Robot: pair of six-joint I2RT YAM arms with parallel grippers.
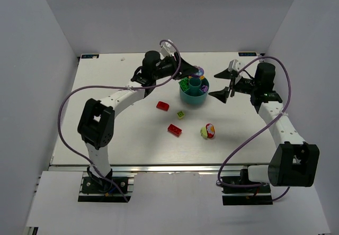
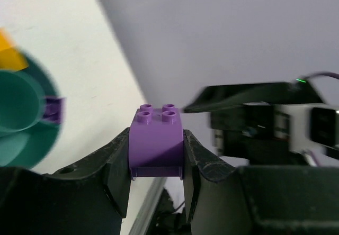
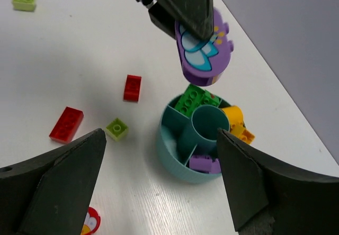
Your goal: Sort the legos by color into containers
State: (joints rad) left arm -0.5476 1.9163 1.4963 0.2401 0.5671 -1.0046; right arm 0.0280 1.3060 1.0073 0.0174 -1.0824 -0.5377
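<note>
Table: the teal bowl is set at the far middle, with green, orange and purple sorted by wedge. The left claw is clenched on a purple lego held over the bowl; the right claw is spread, empty. Step judged: purple handover to the right claw. Closing the right claw on the held purple lego and then release by the left are called for.

White table, pale grey walls
</note>
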